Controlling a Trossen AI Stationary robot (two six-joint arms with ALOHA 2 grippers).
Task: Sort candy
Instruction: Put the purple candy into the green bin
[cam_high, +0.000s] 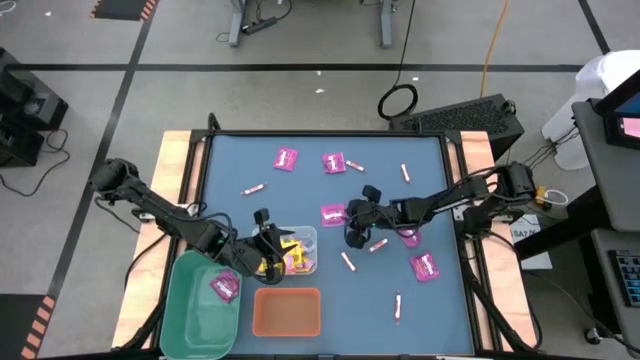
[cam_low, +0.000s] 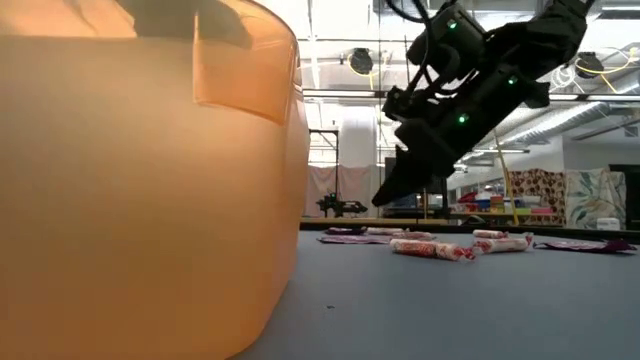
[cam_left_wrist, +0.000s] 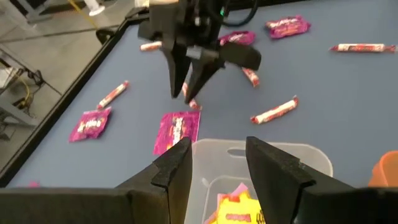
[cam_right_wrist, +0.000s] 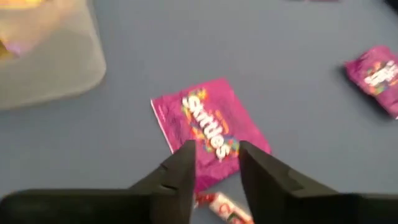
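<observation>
A magenta packet (cam_right_wrist: 208, 127) lies flat on the blue table (cam_high: 420, 300), just beside the clear bin (cam_high: 300, 240); the right gripper (cam_right_wrist: 214, 165) is held above it, fingers apart; a descent and closing seem needed next; the left gripper (cam_left_wrist: 217, 168) is held over the clear bin, fingers apart and empty.

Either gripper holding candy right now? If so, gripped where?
No. The left gripper is open and empty over the clear bin. The right gripper is open above a magenta packet, not gripping it.

Green bin (cam_high: 196, 305), orange bin (cam_high: 287, 312), clear bin (cam_high: 300, 240) clustered by left end effector (cam_high: 266, 243); blue worktop (cam_high: 300, 200) beneath.
</observation>
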